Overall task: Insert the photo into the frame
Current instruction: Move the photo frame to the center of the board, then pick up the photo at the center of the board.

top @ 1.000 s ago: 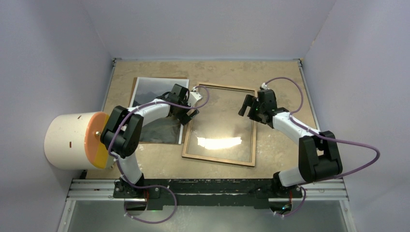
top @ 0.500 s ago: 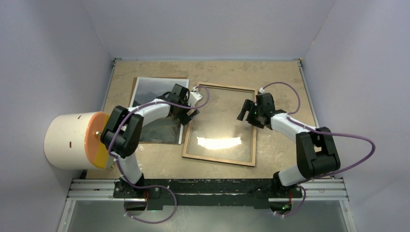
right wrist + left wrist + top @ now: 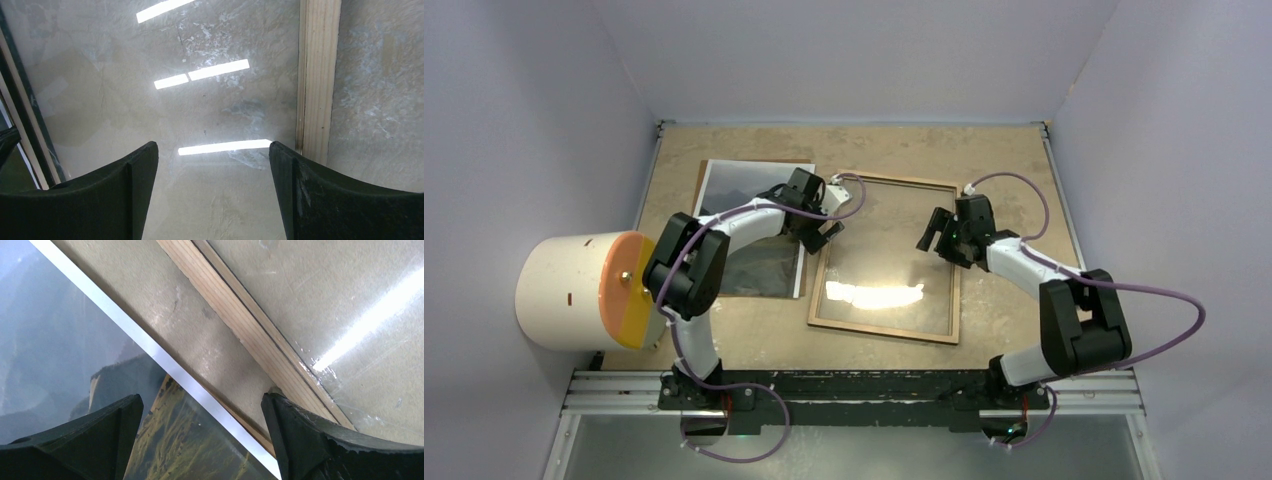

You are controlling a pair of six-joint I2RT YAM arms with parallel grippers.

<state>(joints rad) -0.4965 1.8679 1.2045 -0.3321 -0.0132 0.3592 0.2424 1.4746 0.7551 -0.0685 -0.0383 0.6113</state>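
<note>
The photo (image 3: 746, 225) lies face up at the table's left, partly hidden under my left arm. The frame (image 3: 882, 329) lies to its right, wood-brown back up, the clear pane (image 3: 884, 255) showing the table through it. My left gripper (image 3: 819, 222) is open over the gap between them: in the left wrist view (image 3: 201, 400) one finger is over the photo (image 3: 60, 340), the other touches the frame's left rail (image 3: 240, 325). My right gripper (image 3: 937, 232) is open and empty, low over the pane (image 3: 125, 100) just inside the frame's right rail (image 3: 317, 75).
A brown backing board (image 3: 754, 161) lies under the photo, its edge showing (image 3: 245, 424). A white cylinder with an orange end (image 3: 574, 290) stands at the left. Walls enclose the table on three sides. Bare tabletop (image 3: 1014, 150) lies right of and behind the frame.
The frame has slid slightly to the right. My left gripper has moved right and a little farther away, against the frame's left rail. My right gripper has shifted a little, staying open.
</note>
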